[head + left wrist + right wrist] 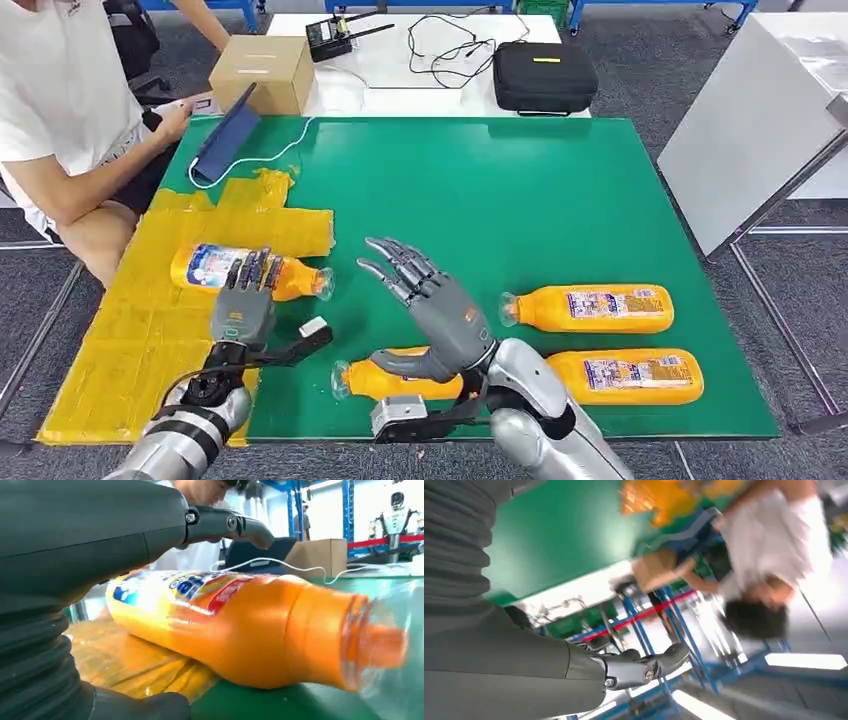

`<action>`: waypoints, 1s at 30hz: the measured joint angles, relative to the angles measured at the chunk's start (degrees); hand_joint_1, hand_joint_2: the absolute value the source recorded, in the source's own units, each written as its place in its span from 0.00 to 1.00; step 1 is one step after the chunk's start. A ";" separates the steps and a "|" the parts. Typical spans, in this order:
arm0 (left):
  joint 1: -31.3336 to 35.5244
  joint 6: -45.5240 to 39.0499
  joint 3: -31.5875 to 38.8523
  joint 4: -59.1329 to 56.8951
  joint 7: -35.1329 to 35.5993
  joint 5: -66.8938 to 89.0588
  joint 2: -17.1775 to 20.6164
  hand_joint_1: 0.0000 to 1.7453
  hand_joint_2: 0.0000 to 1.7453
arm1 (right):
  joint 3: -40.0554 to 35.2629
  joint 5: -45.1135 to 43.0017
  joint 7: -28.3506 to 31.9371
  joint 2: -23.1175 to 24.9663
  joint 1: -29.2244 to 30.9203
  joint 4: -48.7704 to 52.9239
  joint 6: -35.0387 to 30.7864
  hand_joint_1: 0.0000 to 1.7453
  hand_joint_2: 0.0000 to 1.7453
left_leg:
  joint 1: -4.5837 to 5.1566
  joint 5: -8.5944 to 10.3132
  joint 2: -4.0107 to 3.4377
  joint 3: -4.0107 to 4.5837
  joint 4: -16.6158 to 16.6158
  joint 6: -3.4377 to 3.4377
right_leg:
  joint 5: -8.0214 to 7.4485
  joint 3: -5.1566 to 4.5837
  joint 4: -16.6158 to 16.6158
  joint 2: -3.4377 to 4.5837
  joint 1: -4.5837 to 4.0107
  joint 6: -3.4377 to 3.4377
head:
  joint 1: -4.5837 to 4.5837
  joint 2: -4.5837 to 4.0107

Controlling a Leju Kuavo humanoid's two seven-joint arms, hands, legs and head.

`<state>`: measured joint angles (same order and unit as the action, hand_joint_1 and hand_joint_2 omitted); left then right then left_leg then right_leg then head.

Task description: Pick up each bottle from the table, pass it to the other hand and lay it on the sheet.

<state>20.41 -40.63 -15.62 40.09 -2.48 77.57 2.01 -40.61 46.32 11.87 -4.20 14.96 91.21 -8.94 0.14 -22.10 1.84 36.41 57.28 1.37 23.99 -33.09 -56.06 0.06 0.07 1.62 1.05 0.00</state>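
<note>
An orange bottle [205, 268] lies on its side on the yellow sheet [140, 340], its clear cap [323, 284] over the sheet's edge. My left hand [243, 305] hovers at it, fingers stretched over its body and thumb spread wide; in the left wrist view the bottle [240, 630] lies on the sheet under the index finger, ungripped. My right hand [432, 300] is raised over the green mat [520, 190], fingers apart and empty. Under its wrist lies a second bottle [375, 381]. Two more bottles [590, 308] [625, 376] lie to the right.
A person [70, 120] sits at the table's far left corner beside a blue folder [225, 135] and a white cable. Behind the mat stand a cardboard box [262, 72] and a black case [545, 75]. A white panel [740, 130] leans at the right.
</note>
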 measured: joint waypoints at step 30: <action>-19.31 31.83 11.71 41.74 -16.91 -61.26 -6.45 0.00 1.00 | -1.44 16.30 -13.88 -5.94 -5.35 -14.58 2.29 0.00 1.00 | -0.02 0.03 0.03 0.79 0.04 0.05 | -0.01 -0.75 0.00 -0.01 0.01 0.05 | 0.00 0.00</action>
<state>1.10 -8.81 -3.91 81.83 -19.39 16.30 -4.44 -42.05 62.62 -2.01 -10.14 9.61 76.63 -6.64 0.12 -22.07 1.87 37.20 57.31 1.42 23.98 -33.84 -56.05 0.05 0.08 1.67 1.05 0.00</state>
